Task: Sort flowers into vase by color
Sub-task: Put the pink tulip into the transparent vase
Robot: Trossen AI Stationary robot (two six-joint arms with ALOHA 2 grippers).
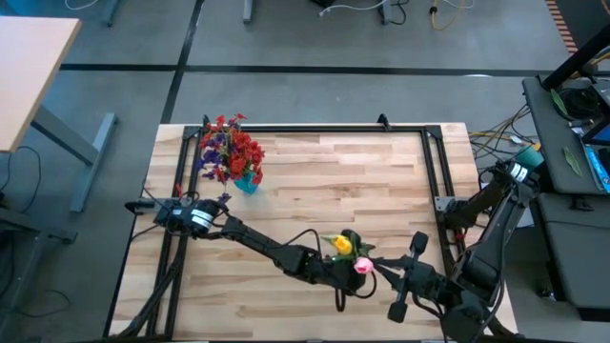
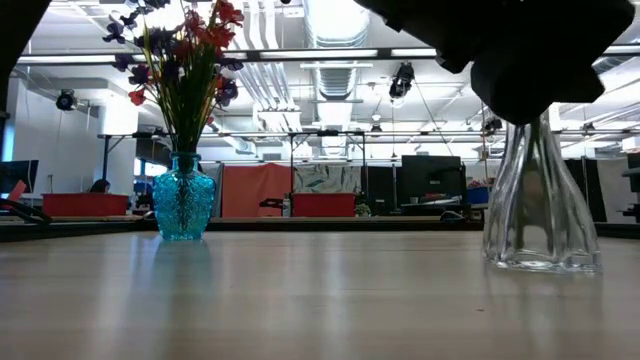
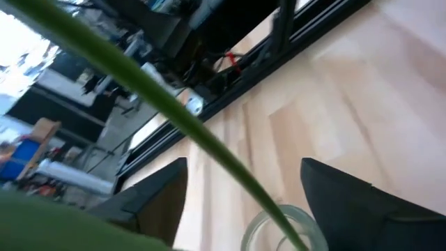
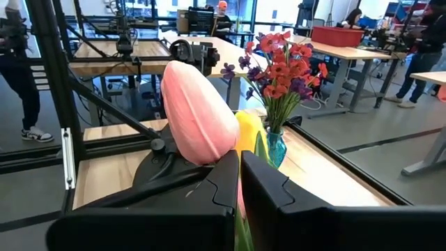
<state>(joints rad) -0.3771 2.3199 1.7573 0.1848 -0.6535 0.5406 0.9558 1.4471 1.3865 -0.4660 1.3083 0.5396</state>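
A blue vase with red and purple flowers stands at the far left of the table; it also shows in the low view. A clear glass vase stands near the front right, under my left gripper. In the left wrist view my left gripper is open, its fingers on either side of a green stem that runs down into the vase rim. A yellow bud shows above that vase. My right gripper is shut on a pink flower beside it. My right gripper pinches the pink flower's stem just under the bud between its two fingers. The fingers come level from the table's right side. The bud stands above the fingers, close to the yellow bud; the stem below is hidden by the gripper.
A black frame runs round the table's far, left and right sides. Bare wood lies between the two vases. People and other tables show in the room beyond.
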